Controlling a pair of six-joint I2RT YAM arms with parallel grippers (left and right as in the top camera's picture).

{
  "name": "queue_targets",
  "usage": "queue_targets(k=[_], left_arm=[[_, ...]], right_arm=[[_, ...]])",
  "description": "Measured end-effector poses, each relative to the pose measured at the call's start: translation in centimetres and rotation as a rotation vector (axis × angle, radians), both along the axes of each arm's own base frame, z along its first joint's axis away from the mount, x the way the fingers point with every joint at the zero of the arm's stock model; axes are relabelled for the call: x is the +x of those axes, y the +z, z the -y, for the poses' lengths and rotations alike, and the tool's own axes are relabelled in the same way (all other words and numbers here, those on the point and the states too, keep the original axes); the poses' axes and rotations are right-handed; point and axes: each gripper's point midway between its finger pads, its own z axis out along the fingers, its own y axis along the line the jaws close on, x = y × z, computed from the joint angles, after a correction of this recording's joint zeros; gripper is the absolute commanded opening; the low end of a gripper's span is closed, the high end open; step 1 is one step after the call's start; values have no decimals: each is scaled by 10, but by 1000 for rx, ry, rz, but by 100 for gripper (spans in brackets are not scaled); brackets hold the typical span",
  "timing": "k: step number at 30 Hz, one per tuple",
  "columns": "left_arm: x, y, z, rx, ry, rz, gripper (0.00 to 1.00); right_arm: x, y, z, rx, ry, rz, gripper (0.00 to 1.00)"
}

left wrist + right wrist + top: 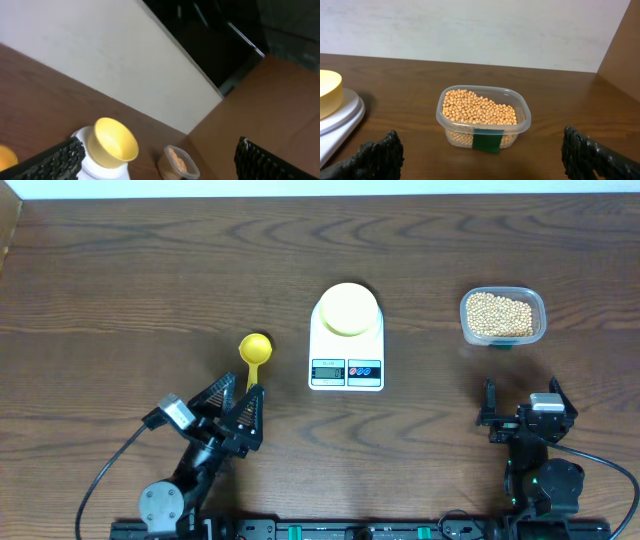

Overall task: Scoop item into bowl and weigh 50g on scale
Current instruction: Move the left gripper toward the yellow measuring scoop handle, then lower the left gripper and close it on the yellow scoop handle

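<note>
Both the left gripper [244, 387] and right gripper [522, 394] are wide open and empty. Pinch the scoop [255, 348] by its handle, well below the left one's tips. The beans [479, 111] sit just ahead of the right one.

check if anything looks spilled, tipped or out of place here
Nothing stands out. The beans are all inside the clear tub, with none seen on the table. The bowl sits upright on the scale, and the yellow scoop lies flat to the scale's left.
</note>
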Motion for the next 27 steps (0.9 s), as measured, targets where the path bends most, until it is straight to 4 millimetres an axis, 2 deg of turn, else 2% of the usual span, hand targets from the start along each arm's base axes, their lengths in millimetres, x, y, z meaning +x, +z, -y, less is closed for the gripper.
queue_targets(k=[5, 12, 15, 20, 27], left_arm=[[-10, 36, 5, 106, -9, -14, 98], [-14, 66, 6, 342, -26, -212, 98], [-15, 71, 5, 396, -51, -335, 98], [-14, 62, 0, 459, -97, -579, 98], [-15, 30, -22, 544, -69, -913, 98]], right_arm=[[0, 0, 0, 0, 0, 0, 99], [0, 0, 0, 1, 3, 0, 99], [0, 0, -1, 0, 3, 0, 99], [0, 0, -1, 0, 3, 0, 99], [0, 0, -1, 0, 3, 0, 99]])
